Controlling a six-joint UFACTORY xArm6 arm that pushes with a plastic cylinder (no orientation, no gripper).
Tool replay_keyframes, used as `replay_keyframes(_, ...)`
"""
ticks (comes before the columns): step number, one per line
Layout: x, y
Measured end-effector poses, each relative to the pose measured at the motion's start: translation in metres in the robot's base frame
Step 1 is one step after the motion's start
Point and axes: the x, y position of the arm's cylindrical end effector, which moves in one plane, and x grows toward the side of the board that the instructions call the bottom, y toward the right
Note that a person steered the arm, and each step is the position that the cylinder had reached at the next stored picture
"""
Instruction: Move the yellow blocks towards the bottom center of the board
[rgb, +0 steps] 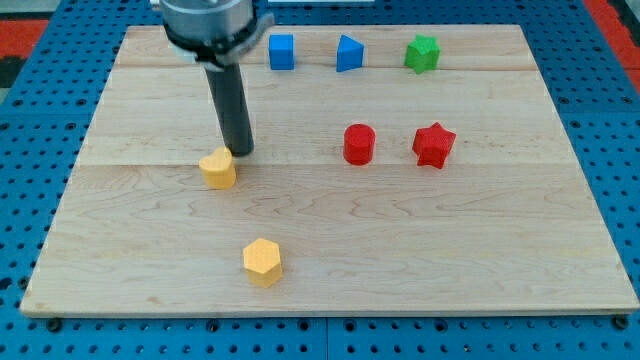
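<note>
Two yellow blocks lie on the wooden board (500, 250). One yellow block, heart-like in shape (217, 168), sits left of the middle. A yellow hexagon block (262, 261) lies lower down, near the view's bottom, left of centre. My tip (241, 151) stands just above and to the right of the upper yellow block, touching or nearly touching its top right edge. The dark rod rises from there to the arm's end at the view's top.
A blue cube (281, 51), a blue wedge-like block (348, 53) and a green star (422, 53) line the top edge. A red cylinder (358, 144) and a red star (433, 145) sit right of the middle.
</note>
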Motion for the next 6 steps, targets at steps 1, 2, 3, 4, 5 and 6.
replay_keyframes(1, 0.000, -0.012)
replay_keyframes(2, -0.017, -0.043)
replay_keyframes(3, 0.025, -0.047)
replay_keyframes(4, 0.053, 0.024)
replay_keyframes(5, 0.068, 0.055)
replay_keyframes(6, 0.065, 0.055)
